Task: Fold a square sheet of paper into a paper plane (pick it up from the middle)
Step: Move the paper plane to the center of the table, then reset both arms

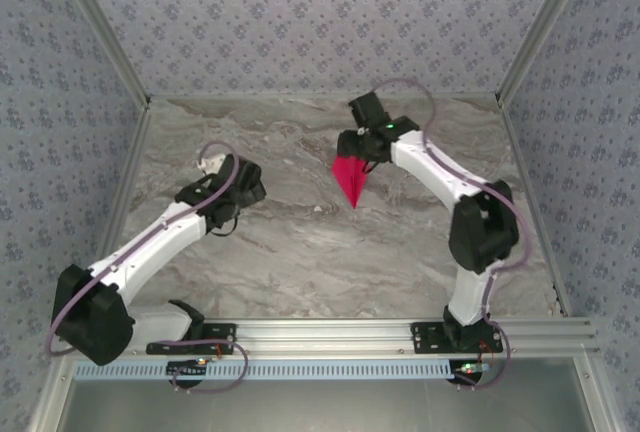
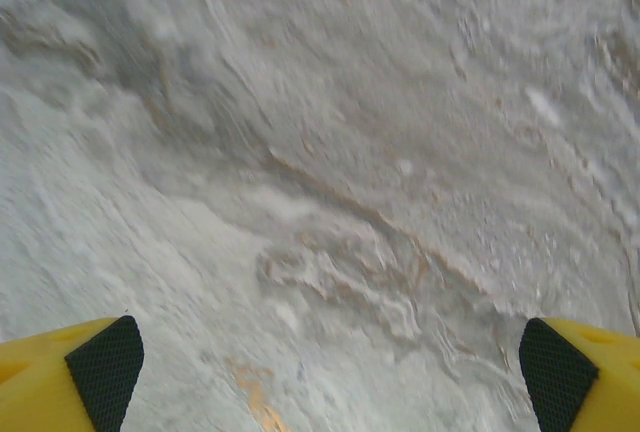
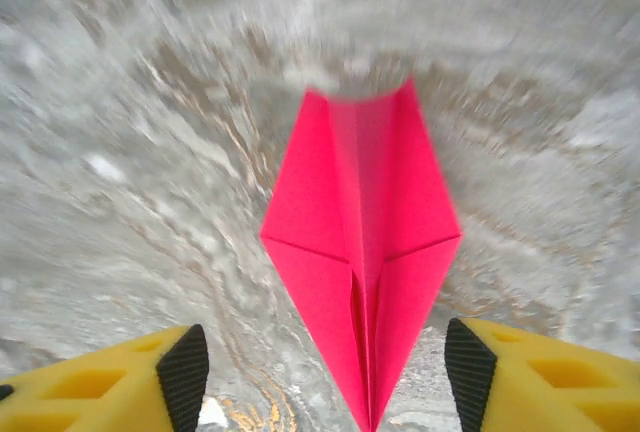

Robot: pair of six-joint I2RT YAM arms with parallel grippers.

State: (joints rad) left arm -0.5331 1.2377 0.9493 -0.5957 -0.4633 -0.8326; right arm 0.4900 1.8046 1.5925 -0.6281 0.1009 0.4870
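Right wrist view is blurred, and the paper plane (image 3: 360, 252) nose is cut off at the bottom edge. In the top view its far end hides under the right gripper (image 1: 362, 155); can't tell if it rests on the table (image 1: 300, 252). Magenta dart, centre crease, right of centre, nose pointing near. Right jaws parted, pads (image 3: 185, 372) clear of the paper. Left gripper (image 2: 328, 372) spread wide, holding nothing.

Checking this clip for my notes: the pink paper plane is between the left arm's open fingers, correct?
No, the arm is wrong. The paper plane is between the right arm's open fingers, as the right wrist view shows.
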